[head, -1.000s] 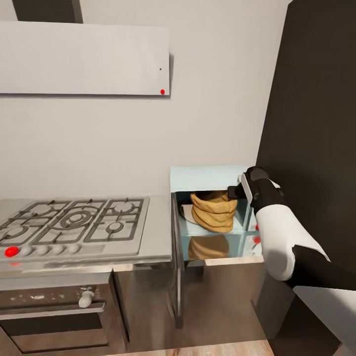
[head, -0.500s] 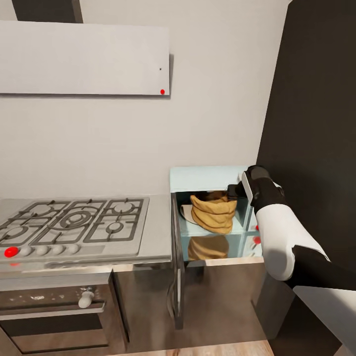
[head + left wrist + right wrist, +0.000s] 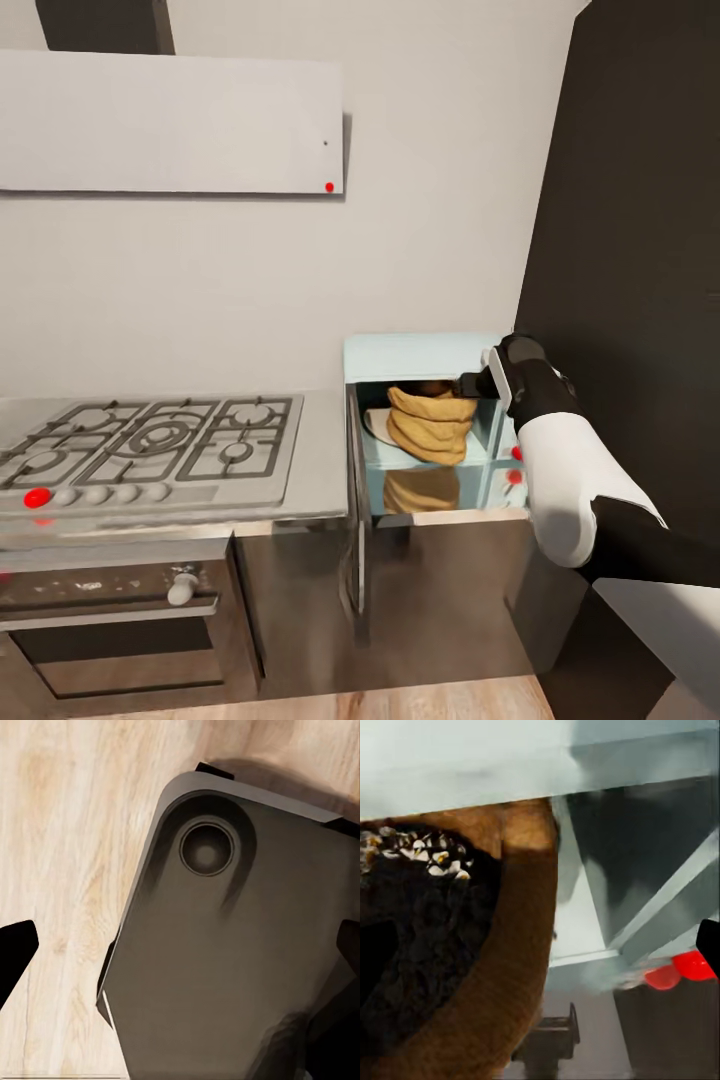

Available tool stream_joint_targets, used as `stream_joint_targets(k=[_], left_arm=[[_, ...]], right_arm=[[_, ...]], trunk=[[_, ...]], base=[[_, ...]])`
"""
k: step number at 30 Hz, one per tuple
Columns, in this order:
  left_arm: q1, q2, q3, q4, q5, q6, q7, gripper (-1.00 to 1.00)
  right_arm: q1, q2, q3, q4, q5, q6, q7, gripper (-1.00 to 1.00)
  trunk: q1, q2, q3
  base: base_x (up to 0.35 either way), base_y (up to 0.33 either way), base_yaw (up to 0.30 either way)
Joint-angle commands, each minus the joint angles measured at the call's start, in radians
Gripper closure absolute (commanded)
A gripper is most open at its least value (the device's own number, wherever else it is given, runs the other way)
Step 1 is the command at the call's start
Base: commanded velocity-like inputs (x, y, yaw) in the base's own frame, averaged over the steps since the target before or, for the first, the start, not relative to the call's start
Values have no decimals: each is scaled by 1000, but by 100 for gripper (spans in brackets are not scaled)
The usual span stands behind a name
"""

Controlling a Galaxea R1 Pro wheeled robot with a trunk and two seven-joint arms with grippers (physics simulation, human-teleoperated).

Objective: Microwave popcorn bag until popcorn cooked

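Right hand (image 3: 472, 385) at the rim of the popcorn bag (image 3: 430, 425), fingers wide open around it, not pinching it. Bag sits upright inside the open microwave (image 3: 420, 356), on its plate. Likely light, soft paper that crumples; rolled rim is the hold. Cavity walls close around, open front free. Left hand: empty.

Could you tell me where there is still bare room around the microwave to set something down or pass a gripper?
Free: the steel strip between the hob grates and the microwave, and the microwave's flat top. Crowded: the cavity, where the popcorn bag takes the middle and the right gripper is at its rim; bare floor shows left and right of the bag and in front of it.
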Motion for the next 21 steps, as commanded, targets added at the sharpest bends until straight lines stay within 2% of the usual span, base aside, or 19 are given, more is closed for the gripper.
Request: stream_joint_targets(k=[1,7,10,13,18,21], left_arm=[[0,0,0,-1,4,-2,3,-100],[0,-1,0,-1,4,-2,3,-100],[0,0,1,-1,4,-2,3,-100],[0,1,1,-1,4,-2,3,-100],[0,1,1,-1,4,-2,3,-100],[0,1,0,-1,4,-2,3,-100]], right_arm=[[-1,1,-6,-1,5,3,2,-100],[-1,1,-7,-17,5,3,6,-100],[0,6,-9,-89,4,3,9,-100],[8,13,-9,-113,4,3,20,-100],[9,13,-9,-156,5,3,107,-100],[13,12,-7,-171,6,3,122,-100]], trunk=[[-1,-1,-1],[-1,-1,-1],[-1,-1,-1],[-1,-1,-1],[-1,-1,-1],[-1,-1,-1]], base=[[-339,0,0],[-344,0,0],[-263,0,0],[-72,0,0],[-7,0,0],[0,0,0]])
